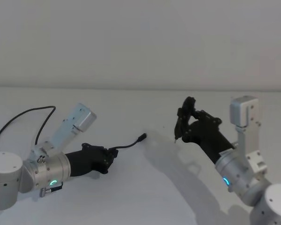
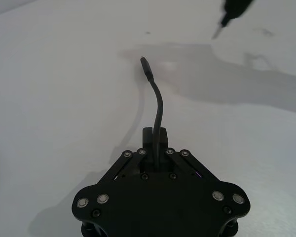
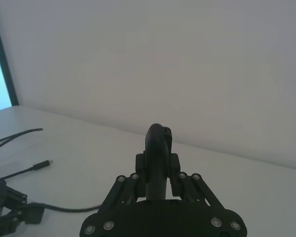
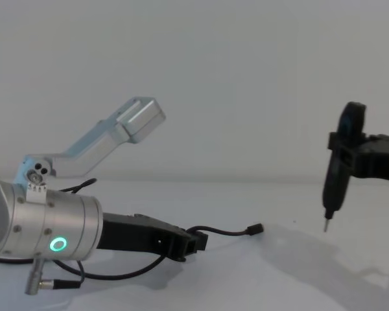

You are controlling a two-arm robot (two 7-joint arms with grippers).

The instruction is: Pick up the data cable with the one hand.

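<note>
**Left wrist view: grip made, lift to come**

Left tool [image 2: 156, 139] sits low over the table [image 2: 49, 98], jaws pressed together on the data cable [image 2: 159, 106], plug end poking forward. Grasp looks made; next, a gentle straight raise so the cord doesn't slip. Right tool [image 1: 187, 119] hangs parked, clamping a metal-tipped pen [image 4: 336, 170].

Matt black data cable [image 1: 129, 145]; matt black plastic left gripper [image 1: 114, 152]; smooth white table [image 1: 154, 190].

Behind left claw [image 2: 155, 134]: data cable [image 2: 158, 106] tail
</note>
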